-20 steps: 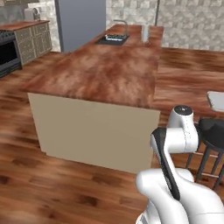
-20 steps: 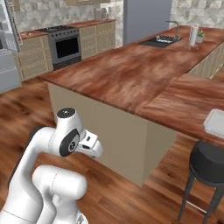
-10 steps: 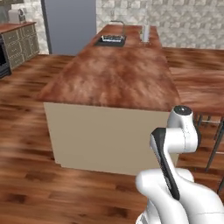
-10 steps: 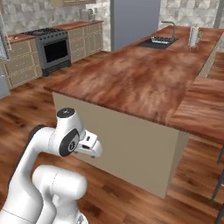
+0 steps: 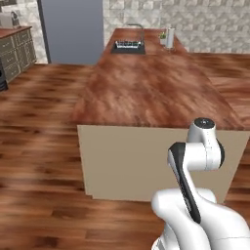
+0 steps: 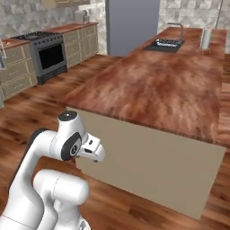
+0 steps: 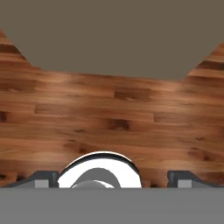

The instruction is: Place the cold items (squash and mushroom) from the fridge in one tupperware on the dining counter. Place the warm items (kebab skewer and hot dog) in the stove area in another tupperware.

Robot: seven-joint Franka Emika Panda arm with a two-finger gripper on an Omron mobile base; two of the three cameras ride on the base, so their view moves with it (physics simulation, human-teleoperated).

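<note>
The grey fridge (image 5: 73,29) shows only its edge, at the far left of the right base view (image 6: 132,24). The stove (image 6: 49,56) sits among the cabinets on the left wall. The long brown counter (image 5: 146,93) runs away from me, its beige end panel (image 7: 109,35) close ahead. My gripper (image 7: 113,178) is open, pointing down at the wood floor, with nothing between its fingertips (image 7: 43,177). The arm is folded up over the base. Squash, mushroom, kebab skewer, hot dog and tupperware are out of view.
A sink (image 5: 128,45) with a tap is set into the counter's far end, with a pale tall container (image 5: 169,36) beside it. Cabinets (image 5: 14,56) line the left wall. Wood floor (image 5: 39,146) lies open left of the counter.
The whole picture has shifted: the base has turned, so the counter's end now sits straight ahead and the stools have left the frame. The gripper has stayed open.
</note>
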